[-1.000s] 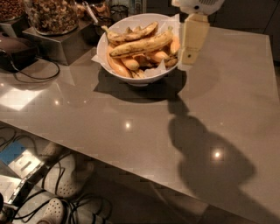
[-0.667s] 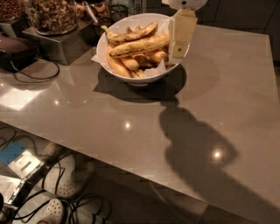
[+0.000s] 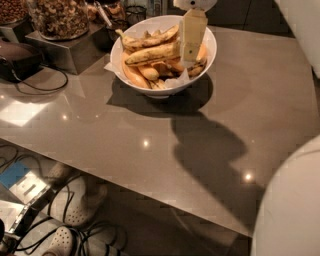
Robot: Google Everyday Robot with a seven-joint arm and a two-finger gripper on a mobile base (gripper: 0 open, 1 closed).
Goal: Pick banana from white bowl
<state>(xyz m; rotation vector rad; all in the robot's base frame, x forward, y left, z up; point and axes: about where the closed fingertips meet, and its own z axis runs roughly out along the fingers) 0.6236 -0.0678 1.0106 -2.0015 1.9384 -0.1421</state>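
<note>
Gripper (image 3: 190, 52) has been shifted left, now held over white bowl (image 3: 150, 91); its grip state cannot be told. Banana (image 3: 150, 53) is laid left-right, right end farther.

Nut jars (image 3: 59, 17) stand back-left on the grey table (image 3: 100, 145).

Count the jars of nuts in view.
2: one jar on the stand left of the white bowl, a second jar at the top-left corner; more may be hidden. The hand hangs over the bowl.

The glossy grey table (image 3: 100, 130) is catching small glints of light (cables (image 3: 98, 236) and shoes (image 3: 75, 212) are lying on the floor (image 3: 150, 227) below).
</note>
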